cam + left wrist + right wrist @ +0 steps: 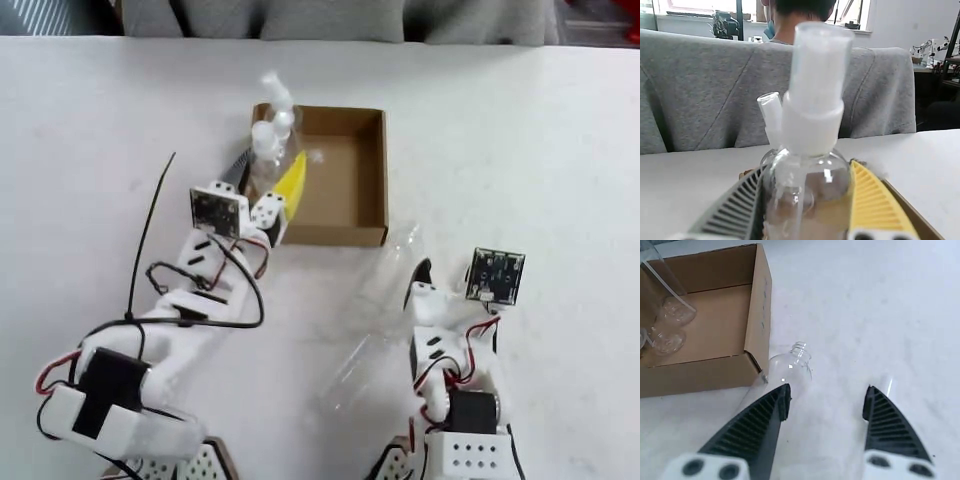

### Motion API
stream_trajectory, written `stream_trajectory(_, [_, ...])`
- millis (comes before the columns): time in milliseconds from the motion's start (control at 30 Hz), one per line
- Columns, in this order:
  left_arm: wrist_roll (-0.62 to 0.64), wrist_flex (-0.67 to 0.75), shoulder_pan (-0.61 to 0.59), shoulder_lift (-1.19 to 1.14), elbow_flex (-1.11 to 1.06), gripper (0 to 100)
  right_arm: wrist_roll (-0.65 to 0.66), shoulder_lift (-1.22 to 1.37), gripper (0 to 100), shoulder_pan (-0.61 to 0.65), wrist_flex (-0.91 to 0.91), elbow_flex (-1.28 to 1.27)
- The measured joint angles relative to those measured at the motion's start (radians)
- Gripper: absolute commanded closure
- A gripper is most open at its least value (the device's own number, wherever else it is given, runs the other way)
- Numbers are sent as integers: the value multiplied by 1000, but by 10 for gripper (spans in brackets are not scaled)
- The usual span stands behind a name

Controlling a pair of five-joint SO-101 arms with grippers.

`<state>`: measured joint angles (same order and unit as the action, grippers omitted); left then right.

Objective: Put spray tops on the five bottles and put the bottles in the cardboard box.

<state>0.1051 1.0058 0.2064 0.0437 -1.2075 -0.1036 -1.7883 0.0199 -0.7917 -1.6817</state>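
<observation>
While a capped spray bottle (805,185) is pinched upright by the left tool (266,180) over the cardboard box's (335,235) wall, an uncapped bottle (787,367) is seen lying on the counter (865,315) just beside the box's corner. Its neck is pointed away from the spread right tool (827,392), and it is offset toward that tool's box-side finger.

Open cardboard box (345,195). Two clear capped bottles (670,315) upright inside. A third bottle (807,185), white spray top on, upright at the box's side wall. An uncapped bottle (788,365) lies on the worktop (865,315), just beside a box corner.
</observation>
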Motion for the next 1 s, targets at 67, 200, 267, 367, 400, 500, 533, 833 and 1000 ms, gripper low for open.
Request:
stream_trajectory(67, [0, 0, 0, 0, 0, 978, 0, 0, 793, 0, 0, 0])
stream_trajectory(200, [0, 0, 0, 0, 0, 978, 0, 0, 793, 0, 0, 0])
stream_trajectory(267, [0, 0, 0, -2, 0, 978, 0, 0, 793, 0, 0, 0])
stream_trajectory(367, [0, 0, 0, -5, 0, 978, 0, 0, 793, 0, 0, 0])
stream_trajectory(400, [0, 0, 0, -17, 0, 979, 0, 0, 793, 0, 0, 0])
stream_trajectory(500, [-31, 21, 0, -94, 32, 979, 0, 0, 793, 0, 0, 0])
stream_trajectory(533, [-40, 44, 0, -127, 46, 979, 0, 0, 793, 0, 0, 0])
stream_trajectory(833, [-55, 175, 0, -276, 71, 979, 0, 0, 791, 0, 0, 0])
stream_trajectory(1000, [-55, 176, 0, -276, 71, 979, 0, 0, 791, 0, 0, 0])
